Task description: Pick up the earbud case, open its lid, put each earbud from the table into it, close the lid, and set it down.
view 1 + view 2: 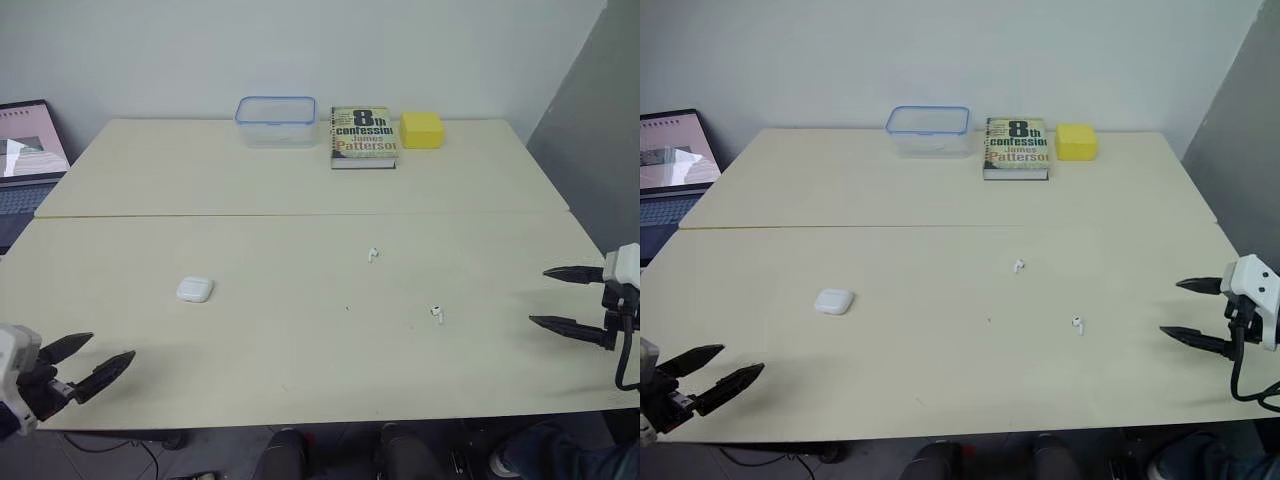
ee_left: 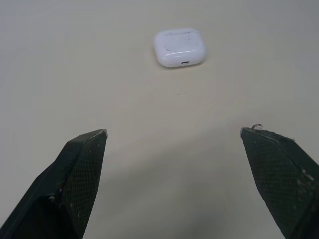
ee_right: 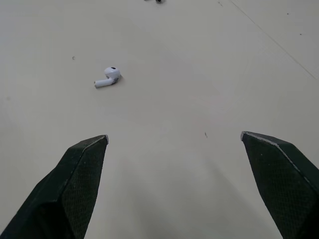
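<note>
The left gripper (image 1: 112, 346), at the near left edge of the table (image 1: 300, 380), has two black fingers tapering to sharp points out of a white blocky left housing (image 1: 14, 352); the right gripper (image 1: 538, 296), at the table's right edge, is built alike, with a white right housing (image 1: 626, 264) and a thin black cable (image 1: 621, 362) looping below it. Seen close in the wrist views, the fingers (image 2: 82, 174) are wedge-shaped; their inner faces carry a fine cross-hatched grip pattern; the tips have pale edges.

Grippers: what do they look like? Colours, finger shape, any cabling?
Left gripper and right gripper match: two black fingers tapering to points, with fine cross-hatched texture on the pads. Each sits on a white housing. A black cable loops below the right one.
</note>
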Action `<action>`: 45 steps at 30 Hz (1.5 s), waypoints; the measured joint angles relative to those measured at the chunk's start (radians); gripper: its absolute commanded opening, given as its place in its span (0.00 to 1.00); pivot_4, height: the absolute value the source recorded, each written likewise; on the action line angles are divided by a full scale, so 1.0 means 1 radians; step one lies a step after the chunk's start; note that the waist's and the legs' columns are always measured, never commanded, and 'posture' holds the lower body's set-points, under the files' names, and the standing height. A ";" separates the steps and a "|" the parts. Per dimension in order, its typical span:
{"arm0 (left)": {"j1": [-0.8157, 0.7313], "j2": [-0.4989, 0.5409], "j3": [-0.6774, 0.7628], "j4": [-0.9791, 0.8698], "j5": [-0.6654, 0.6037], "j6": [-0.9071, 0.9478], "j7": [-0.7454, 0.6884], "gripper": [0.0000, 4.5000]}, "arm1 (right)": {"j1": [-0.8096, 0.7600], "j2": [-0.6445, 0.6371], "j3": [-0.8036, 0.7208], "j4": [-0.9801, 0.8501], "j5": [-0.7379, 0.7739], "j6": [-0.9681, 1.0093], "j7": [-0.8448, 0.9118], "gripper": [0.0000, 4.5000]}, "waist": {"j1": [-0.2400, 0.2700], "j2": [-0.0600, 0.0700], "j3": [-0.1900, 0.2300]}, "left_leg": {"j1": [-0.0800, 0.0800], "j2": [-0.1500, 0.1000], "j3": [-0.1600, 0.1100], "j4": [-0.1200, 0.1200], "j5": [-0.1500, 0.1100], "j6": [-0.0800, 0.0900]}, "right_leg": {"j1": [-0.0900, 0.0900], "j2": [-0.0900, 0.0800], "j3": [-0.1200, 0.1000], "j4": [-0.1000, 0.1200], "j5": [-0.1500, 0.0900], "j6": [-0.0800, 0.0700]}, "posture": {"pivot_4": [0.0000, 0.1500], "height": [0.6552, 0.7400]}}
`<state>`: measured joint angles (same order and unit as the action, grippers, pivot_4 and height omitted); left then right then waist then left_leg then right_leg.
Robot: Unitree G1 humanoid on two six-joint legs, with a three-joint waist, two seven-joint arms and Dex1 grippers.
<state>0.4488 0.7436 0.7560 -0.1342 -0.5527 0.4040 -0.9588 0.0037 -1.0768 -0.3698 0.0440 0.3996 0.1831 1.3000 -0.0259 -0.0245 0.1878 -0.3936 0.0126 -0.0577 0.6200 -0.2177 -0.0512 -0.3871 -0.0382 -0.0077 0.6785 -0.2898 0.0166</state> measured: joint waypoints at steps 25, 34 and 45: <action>-0.328 -0.234 -0.335 -0.057 0.115 0.114 0.489 1.00 | -0.467 0.104 0.298 -0.369 0.185 0.313 -0.036 1.00 | 0.015 0.000 0.000 | -0.004 -0.002 -0.003 0.006 0.000 0.000 | 0.000 0.003 -0.002 0.000 0.002 0.004 | 1.00 1.00; -0.489 -0.184 -0.410 0.117 0.168 0.093 0.453 1.00 | -0.478 0.106 0.312 -0.387 0.204 0.326 -0.036 1.00 | 0.023 0.000 0.000 | -0.004 -0.002 -0.003 0.006 0.000 0.000 | 0.000 0.003 -0.002 0.001 0.003 0.004 | 1.00 1.00; -0.565 -0.168 -0.483 0.170 0.237 0.087 0.436 1.00 | -0.475 0.106 0.312 -0.396 0.205 0.327 -0.038 1.00 | 0.031 0.002 -0.001 | -0.003 -0.002 -0.004 0.006 0.000 0.000 | 0.001 0.003 -0.003 0.001 0.003 0.004 | 1.00 1.00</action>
<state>-0.1165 0.5755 0.2725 0.0362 -0.3159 0.4911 -0.5229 -0.4712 -0.9705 -0.0575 -0.3523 0.6041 0.5098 1.2617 0.0047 -0.0225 0.1866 -0.3968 0.0102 -0.0621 0.6265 -0.2178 -0.0515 -0.3860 -0.0357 -0.0103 0.6796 -0.2868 0.0210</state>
